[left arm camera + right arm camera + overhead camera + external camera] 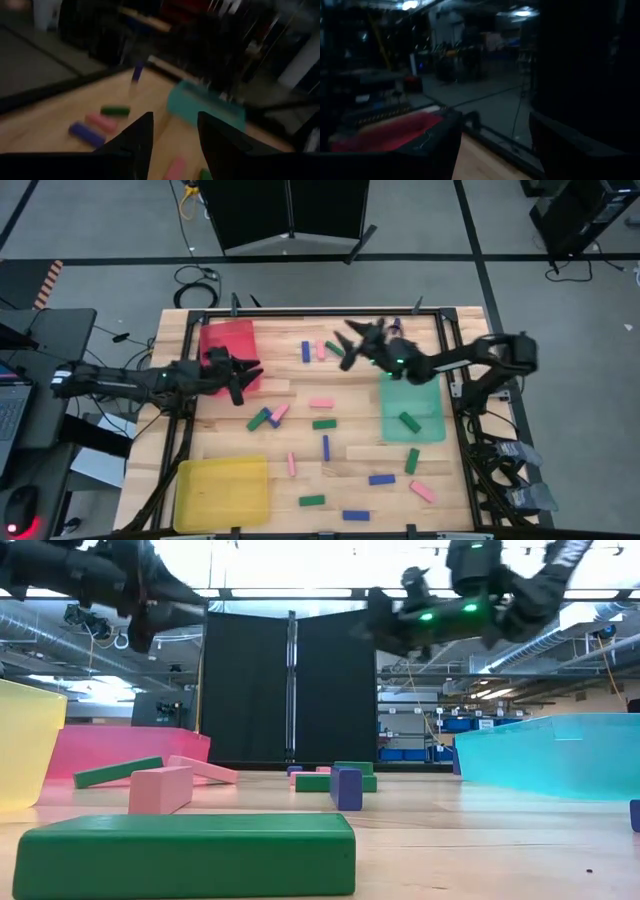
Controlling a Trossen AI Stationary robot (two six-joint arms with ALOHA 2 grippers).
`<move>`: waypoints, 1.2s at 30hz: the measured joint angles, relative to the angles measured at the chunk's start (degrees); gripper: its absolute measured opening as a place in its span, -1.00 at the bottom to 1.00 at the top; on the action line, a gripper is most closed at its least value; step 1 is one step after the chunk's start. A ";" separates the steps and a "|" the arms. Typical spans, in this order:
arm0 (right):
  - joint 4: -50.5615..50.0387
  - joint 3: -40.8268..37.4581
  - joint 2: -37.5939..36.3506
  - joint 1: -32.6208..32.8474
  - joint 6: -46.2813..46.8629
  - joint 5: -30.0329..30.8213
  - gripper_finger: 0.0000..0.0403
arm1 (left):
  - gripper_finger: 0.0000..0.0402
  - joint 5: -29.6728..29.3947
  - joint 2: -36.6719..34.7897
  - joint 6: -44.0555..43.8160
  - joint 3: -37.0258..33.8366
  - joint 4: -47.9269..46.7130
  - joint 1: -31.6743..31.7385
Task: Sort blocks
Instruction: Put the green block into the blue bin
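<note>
Above a wooden table (300, 405) strewn with small coloured blocks, the right gripper (352, 340) hangs in the air near the far edge, its fingers spread apart with nothing between them, just left of the far end of the teal tray (413, 412). In its own wrist view the two dark fingers frame open space, with the red tray (395, 131) showing beyond. The right arm reaches in from the table's right side.

The left gripper (243, 380) is raised over the near right corner of the red tray (228, 350) at the far left of the table, its fingers parted to a moderate gap and holding nothing; the left wrist view shows bare air between the fingertips (144, 127), with blocks and the teal tray (205, 106) farther off.

The blocks lie scattered over the table between the trays. A blue block (306, 351) and a pink block (321, 349) rest near the far edge, just left of the right gripper. A cluster of green, blue and pink blocks (268, 417) sits near the table's middle left, with a pink block (321, 403) and a green block (324, 423) beside it. One green block (409, 421) lies inside the teal tray. More lie toward the near edge: a blue block (381, 479), a pink block (422, 491), a green block (312, 501) and a blue block (356, 515). A yellow tray (222, 490) stands at the near left corner. From table height, a green block (185, 855) fills the foreground.
</note>
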 joint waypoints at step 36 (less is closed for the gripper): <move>-3.33 -10.89 -12.31 0.44 -0.77 -1.41 0.14 | -0.06 -1.09 43.70 -35.80 24.26 -49.55 -26.83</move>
